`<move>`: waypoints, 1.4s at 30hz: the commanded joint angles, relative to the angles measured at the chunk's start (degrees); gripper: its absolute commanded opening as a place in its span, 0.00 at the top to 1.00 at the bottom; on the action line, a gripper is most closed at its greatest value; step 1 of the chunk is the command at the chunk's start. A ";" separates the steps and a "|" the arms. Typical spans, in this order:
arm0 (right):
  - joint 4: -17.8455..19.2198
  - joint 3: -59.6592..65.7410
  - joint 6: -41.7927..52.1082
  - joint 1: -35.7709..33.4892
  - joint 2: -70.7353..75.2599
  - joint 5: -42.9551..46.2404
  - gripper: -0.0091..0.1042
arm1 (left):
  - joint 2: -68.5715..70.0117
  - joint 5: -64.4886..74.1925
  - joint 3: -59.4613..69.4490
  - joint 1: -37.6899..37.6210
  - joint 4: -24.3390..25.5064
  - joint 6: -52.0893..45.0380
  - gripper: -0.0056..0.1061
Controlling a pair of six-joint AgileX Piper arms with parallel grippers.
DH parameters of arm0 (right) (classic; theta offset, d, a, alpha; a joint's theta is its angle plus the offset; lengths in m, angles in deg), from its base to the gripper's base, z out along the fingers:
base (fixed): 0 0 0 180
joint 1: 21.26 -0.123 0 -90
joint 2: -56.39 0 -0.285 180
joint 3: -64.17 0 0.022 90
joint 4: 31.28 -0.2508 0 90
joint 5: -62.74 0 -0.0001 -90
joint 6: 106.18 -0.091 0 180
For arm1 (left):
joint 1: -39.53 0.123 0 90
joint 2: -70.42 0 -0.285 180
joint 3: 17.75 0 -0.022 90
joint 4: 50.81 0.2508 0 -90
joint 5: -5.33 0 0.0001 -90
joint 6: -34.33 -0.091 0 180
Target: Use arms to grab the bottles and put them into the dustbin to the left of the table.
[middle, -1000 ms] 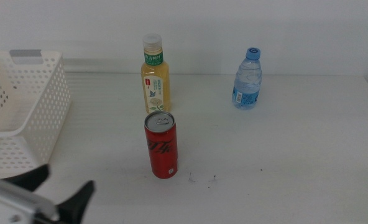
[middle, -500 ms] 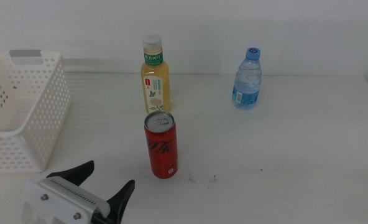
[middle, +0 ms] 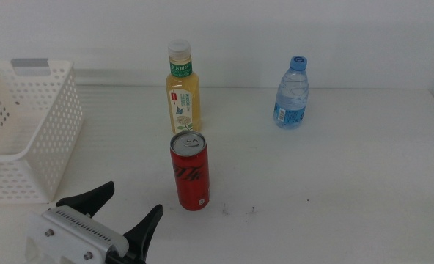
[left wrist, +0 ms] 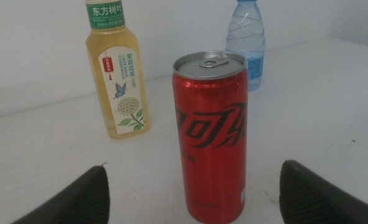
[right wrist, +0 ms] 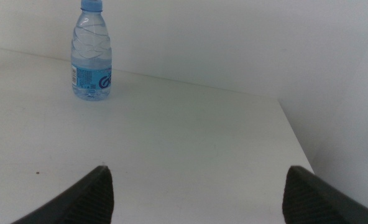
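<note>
Bench (middle: pixel 334 183): one white flat top filling most of the middle view, with a few small dark specks just right of the can's base.
Drink containers: three in all, each upright and apart from the others.
Red can (middle: pixel 190 171): one, slim, at the centre of the middle view; in the left wrist view it stands between the two jaw tips without touching them.
Tea bottle (middle: pixel 182 88): one, yellow with a white cap and green label, upper centre of the frame, directly behind the can.
Water bottle (middle: pixel 292 93): one, small and clear with a blue cap and label, upper right of the frame.
Dustbin (middle: pixel 26 132): one white perforated basket with a grey tab on its rim, at the left edge of the frame.
Left end effector (middle: pixel 111 205): lower left of the frame, jaws spread wide, holding nothing.
Right end effector (right wrist: pixel 196 193): outside the middle view; jaws wide apart and empty, water bottle far ahead.
</note>
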 commanded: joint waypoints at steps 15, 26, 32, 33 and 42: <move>0.28 0.17 0.31 0.36 0.24 0.56 0.21 | -11.94 -1.13 -4.50 8.59 14.84 5.30 0.11; 0.28 0.17 0.31 0.36 0.24 0.56 0.21 | -22.60 -1.13 -15.96 15.15 24.06 9.52 0.11; 0.28 0.17 0.31 0.36 0.24 0.56 0.21 | -27.26 -1.13 -21.54 15.15 25.16 10.76 0.11; 0.28 0.17 0.31 0.36 0.24 0.56 0.21 | -27.88 -1.13 -22.40 15.15 25.49 11.04 0.11; 0.28 0.17 0.31 0.36 0.24 0.56 0.21 | -32.38 -1.13 -30.08 15.15 26.93 12.62 0.11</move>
